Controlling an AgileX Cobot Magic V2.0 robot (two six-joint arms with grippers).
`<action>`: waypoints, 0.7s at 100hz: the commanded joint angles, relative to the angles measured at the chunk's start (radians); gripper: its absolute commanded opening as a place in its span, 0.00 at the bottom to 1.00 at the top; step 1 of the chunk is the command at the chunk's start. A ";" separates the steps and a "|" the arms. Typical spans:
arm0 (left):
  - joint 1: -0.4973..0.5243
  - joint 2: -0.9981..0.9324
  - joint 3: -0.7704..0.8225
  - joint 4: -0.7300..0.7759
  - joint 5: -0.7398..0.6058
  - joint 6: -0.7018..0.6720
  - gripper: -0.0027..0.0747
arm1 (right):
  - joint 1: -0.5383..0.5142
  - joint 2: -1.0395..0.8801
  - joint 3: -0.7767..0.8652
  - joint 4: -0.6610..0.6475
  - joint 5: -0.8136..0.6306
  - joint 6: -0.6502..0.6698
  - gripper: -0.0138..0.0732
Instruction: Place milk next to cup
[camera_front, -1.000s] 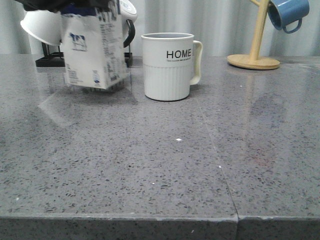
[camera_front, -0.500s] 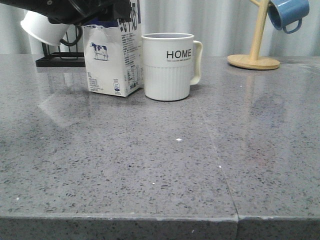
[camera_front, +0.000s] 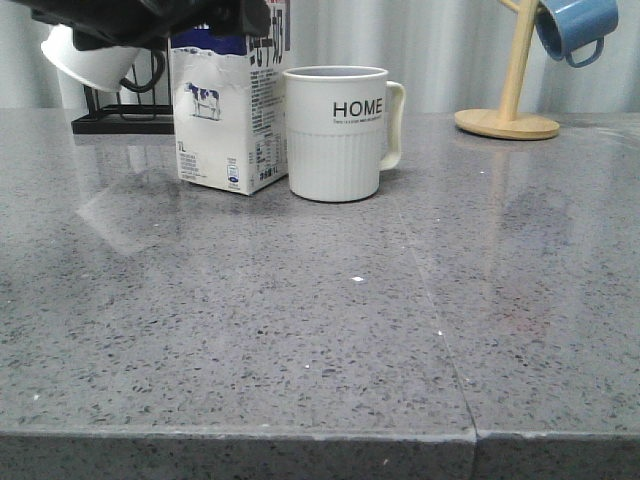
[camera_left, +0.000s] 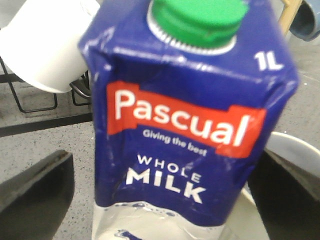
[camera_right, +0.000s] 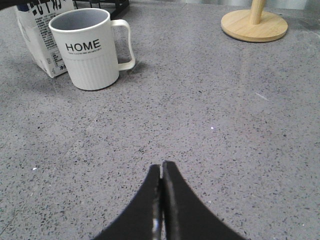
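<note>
— Pascual whole milk carton (camera_front: 228, 110)? Upright on the grey countertop (camera_front: 330, 330), just left of the HOME mug (camera_front: 337, 132), apparently touching.
— Left gripper (camera_front: 150, 18)? Around the carton's top; fingers either side, contact impossible to tell.
— Right gripper (camera_right: 162, 172)? Fingertips pressed together, empty, over near countertop.

The milk (camera_front: 228, 120) stands upright on the worktop (camera_front: 320, 320), just to the left of the cup (camera_front: 337, 133), so close that whether they touch cannot be told. The cup's handle points right, away from the carton. Behind the milk on the left is a wire rack (camera_front: 110, 118) carrying a tilted mug (camera_front: 88, 55). Far right at the back stands a wooden mug tree (camera_front: 512, 90) with a mug (camera_front: 575, 25) hung on it. The left hand (camera_front: 150, 20) sits at the carton's top; the right hand (camera_right: 161, 172) is over bare worktop, well in front of the cup.
</note>
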 joint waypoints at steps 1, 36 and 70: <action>-0.010 -0.086 -0.012 -0.006 -0.028 -0.011 0.86 | 0.000 0.005 -0.027 -0.007 -0.075 -0.002 0.08; 0.021 -0.378 0.170 0.000 0.055 0.000 0.31 | 0.000 0.005 -0.027 -0.007 -0.075 -0.002 0.08; 0.216 -0.662 0.276 0.120 0.274 0.002 0.01 | 0.000 0.005 -0.027 -0.007 -0.075 -0.002 0.08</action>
